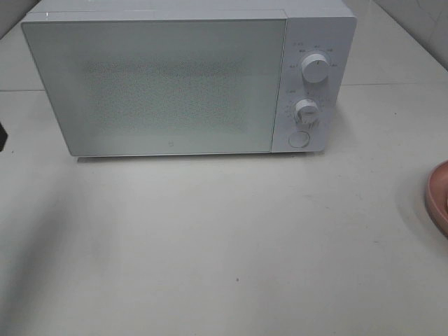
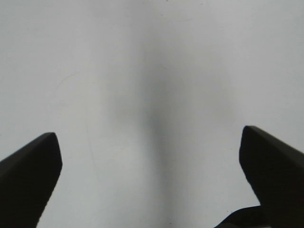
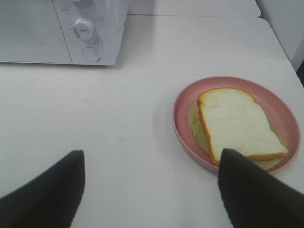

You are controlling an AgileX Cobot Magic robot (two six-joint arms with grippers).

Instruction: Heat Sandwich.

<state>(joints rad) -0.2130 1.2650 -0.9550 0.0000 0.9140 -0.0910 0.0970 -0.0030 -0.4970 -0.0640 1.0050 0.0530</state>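
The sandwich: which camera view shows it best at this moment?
The right wrist view: the sandwich lies in full sight on the pink plate, top bread slice and crust clear. The exterior high view catches only the plate's rim at its right edge, no sandwich. The left wrist view shows only bare table.

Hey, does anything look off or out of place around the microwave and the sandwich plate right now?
Nothing stands out. The microwave sits square on the table with its door shut, and the sandwich lies flat on the pink plate, nothing spilled. Both grippers are open and empty.
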